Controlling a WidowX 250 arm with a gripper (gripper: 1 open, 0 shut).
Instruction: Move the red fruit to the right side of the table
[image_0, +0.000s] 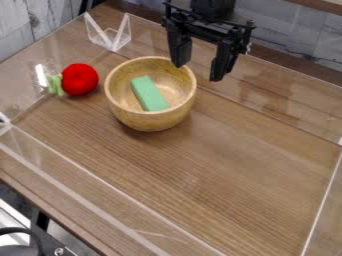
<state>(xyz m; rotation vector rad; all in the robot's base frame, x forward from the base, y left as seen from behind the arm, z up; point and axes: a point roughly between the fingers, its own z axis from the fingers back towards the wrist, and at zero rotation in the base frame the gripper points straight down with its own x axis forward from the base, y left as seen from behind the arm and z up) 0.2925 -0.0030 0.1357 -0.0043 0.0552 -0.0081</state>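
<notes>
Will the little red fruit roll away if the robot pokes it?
Probably, yes. The red fruit looks round and smooth, so a poke could send it rolling across the flat table. Its green leafy end might stop it sooner. It looks small, so likely light and easy for the open tool to lift, though it may slip out.

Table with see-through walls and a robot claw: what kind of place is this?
Probably a robot practice lab. The wooden table is fenced by clear walls, a gripper hangs open over it, and toys sit there: a red fruit and a bowl.
</notes>
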